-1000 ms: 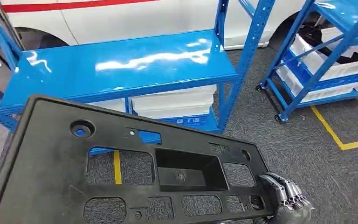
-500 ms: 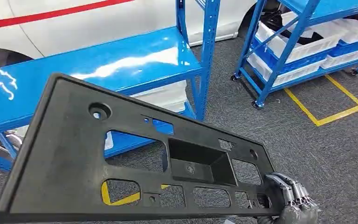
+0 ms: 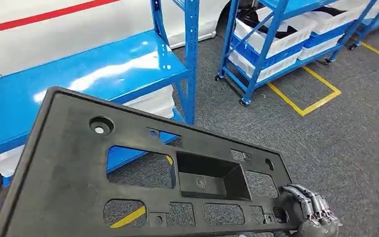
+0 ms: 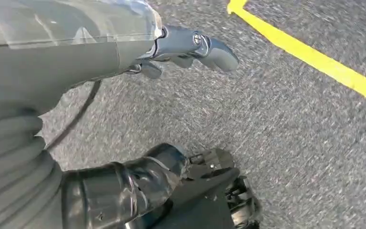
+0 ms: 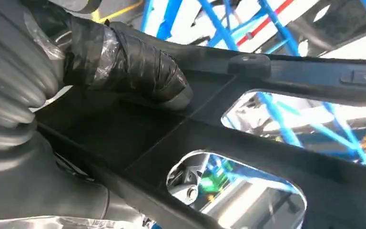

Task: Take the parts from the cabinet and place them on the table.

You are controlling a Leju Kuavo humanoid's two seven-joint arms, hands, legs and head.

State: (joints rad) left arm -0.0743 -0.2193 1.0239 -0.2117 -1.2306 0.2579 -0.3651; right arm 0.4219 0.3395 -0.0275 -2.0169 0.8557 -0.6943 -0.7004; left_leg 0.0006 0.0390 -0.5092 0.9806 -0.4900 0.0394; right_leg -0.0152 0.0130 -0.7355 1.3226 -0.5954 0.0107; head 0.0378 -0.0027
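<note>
Car workshop: blue racks (image 3: 192, 54), crated parts (image 3: 276, 42), floor markings (image 3: 306, 101).

The right robot hand (image 3: 310, 211) grips a panel edge; the left robot hand (image 4: 190, 47) hangs with fingers apart

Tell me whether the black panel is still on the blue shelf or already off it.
Off it. The black panel is carried above the grey floor, gripped at its corner by the right hand; the blue shelf behind lies bare.

My right hand (image 3: 310, 213) grips the panel (image 3: 143, 173) at its 4 o'clock corner; the panel lies tilted before me, over the floor (image 3: 345, 138). Behind it, toward 11 o'clock, stands a shelf rack (image 3: 79, 79). At 1 o'clock stands a second rack (image 3: 256, 54) with bins (image 3: 281, 42) on its shelves
</note>
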